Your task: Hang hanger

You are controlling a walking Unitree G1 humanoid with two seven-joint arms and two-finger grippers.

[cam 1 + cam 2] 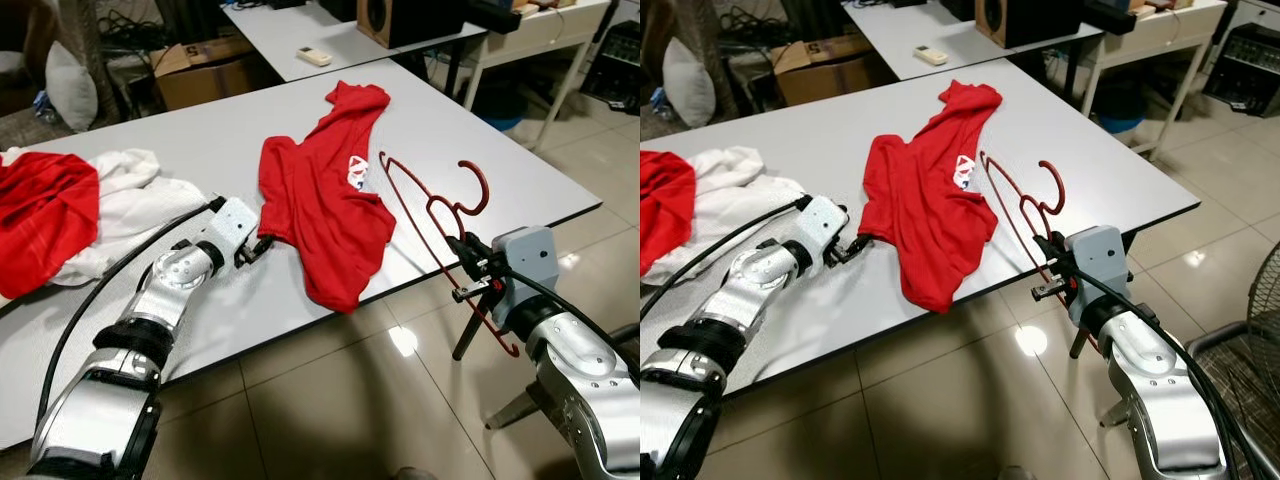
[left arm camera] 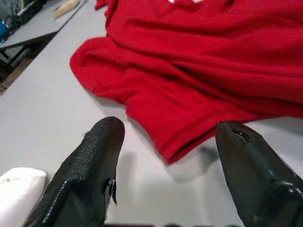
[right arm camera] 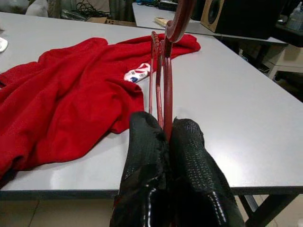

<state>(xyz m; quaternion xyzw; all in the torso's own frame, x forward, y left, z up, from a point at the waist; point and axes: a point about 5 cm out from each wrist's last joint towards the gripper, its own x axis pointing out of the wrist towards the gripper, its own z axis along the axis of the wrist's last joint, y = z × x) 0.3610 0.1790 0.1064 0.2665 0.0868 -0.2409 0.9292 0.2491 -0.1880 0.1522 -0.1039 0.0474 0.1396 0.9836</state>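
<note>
Red wire hanger (image 1: 440,225) sits in your right claw (image 1: 470,268), clenched on it near one shoulder arm, at the near right edge of the grey worktop (image 1: 200,150); in the right wrist view the two black fingers (image 3: 187,142) pinch flat on the thin rod. Hanger stands tilted up off the worktop, long axis running from the claw away to the far left, hook (image 1: 478,188) up and curling toward the right, its lower end dropping below the worktop edge by the claw. Judging by looks it is light, thin and stiff but springy, slick painted wire, so it could swivel in the pinch; you'd want the grip close to the neck or firm on the shoulder rod to keep it from rotating. Red t-shirt (image 1: 325,200) lies flat just left of the hanger, collar end far, hem hanging a little over the near edge, white logo near the hanger tip; soft, limp, will bunch. Your left claw (image 1: 258,248) rests low on the worktop with fingers spread, released, right at the near left edge of the shirt, cloth lying between the fingertips' line but not gripped. White cloth (image 1: 130,200) and another red garment (image 1: 40,215) piled at far left, well apart. No rail or hook to hang on is visible.
</note>
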